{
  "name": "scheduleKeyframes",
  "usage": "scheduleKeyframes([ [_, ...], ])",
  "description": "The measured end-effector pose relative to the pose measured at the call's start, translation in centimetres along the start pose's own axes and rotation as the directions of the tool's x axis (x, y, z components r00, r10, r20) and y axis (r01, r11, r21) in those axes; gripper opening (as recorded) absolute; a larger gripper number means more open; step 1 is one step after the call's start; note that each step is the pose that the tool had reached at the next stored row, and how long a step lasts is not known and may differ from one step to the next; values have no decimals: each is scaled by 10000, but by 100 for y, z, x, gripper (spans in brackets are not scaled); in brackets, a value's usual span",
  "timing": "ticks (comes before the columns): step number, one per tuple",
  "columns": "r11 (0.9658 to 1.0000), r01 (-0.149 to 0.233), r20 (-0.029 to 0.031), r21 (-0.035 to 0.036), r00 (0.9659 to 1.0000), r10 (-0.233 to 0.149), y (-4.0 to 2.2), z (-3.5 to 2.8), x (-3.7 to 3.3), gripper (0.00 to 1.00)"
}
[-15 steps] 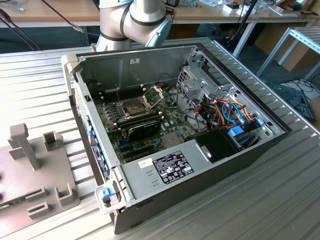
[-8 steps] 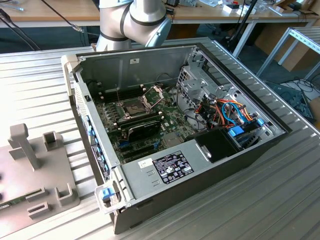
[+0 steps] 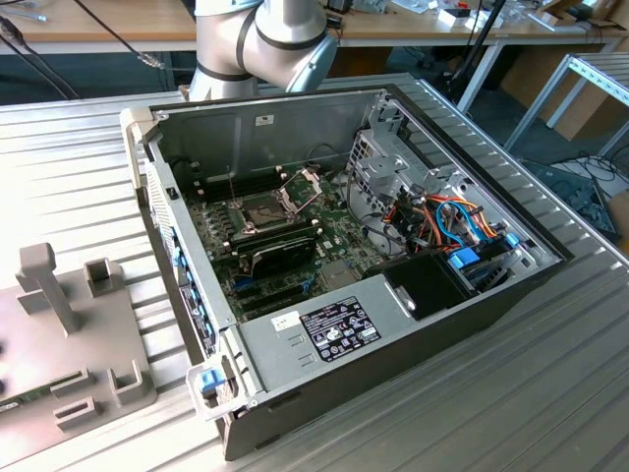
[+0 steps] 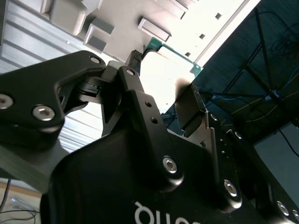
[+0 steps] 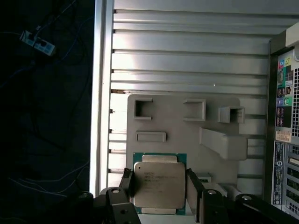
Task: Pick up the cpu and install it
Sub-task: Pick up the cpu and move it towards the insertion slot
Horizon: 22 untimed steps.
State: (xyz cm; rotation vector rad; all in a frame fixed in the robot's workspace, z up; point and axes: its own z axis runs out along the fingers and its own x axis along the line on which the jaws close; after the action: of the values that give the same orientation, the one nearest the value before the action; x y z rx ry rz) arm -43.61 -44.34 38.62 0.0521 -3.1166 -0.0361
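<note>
**Squarely in the jaws: cpu (image 5: 159,186) held by the gripper (image 5: 159,176) above the parts plate**

The cpu, a small flat square chip with a dull silver-grey metal lid on a green board, sits between the black fingers (image 5: 193,186) of the dark metal gripper in the first wrist view. The fingers are closed on two opposite edges of it. It reads slightly longer than wide, and that longer axis runs along the fingers, so the grip spans the narrower width. It looks large against the pale grey moulded parts plate (image 5: 177,116) behind it, so I judge it is carried clear of the plate rather than resting on it.

The relation that matters is cpu to socket. In the exterior view the dark square socket (image 3: 257,211) lies on the green motherboard (image 3: 339,241) inside the open grey computer case (image 3: 295,118). The case stands on the ribbed aluminium table (image 3: 550,393), to the exterior view's right of the plate.

Around the socket, the shiny hinged metal retention frame (image 3: 307,182) is swung up just beside it, leaving the socket uncovered. A black card (image 3: 283,254) stands just beside the socket's near edge, and the case walls rise all round. A bundle of orange and blue cables (image 3: 452,221) lies well apart, toward the exterior view's right.
</note>
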Motion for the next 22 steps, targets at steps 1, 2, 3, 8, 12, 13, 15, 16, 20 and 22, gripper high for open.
scheduleKeyframes([
  [1, 10000, 0, 0, 0, 10000, 0, -1, 0, -16, 55],
  [2, 10000, 0, 0, 0, 10000, 0, -1, -1, -27, 55],
  [3, 10000, 0, 0, 0, 10000, 0, -1, -1, -36, 55],
  [8, 10000, 0, -1, 1, 10000, 0, -2, -2, -53, 55],
  [12, 10000, 1, 1, -1, 10000, -1, 3, -1, -54, 55],
  [13, 10000, 0, 0, 0, 10000, 0, 6, -1, -54, 55],
  [15, 10000, 1, 0, 0, 10000, -1, 11, -1, -54, 55],
  [16, 10000, 1, -1, -4, 10000, -1, 12, -1, -55, 55],
  [20, 10000, 0, 2, -42, 10000, 0, 17, -1, -60, 55],
  [22, 10000, 1, 1, -42, 10000, -1, 16, -2, -71, 55],
])
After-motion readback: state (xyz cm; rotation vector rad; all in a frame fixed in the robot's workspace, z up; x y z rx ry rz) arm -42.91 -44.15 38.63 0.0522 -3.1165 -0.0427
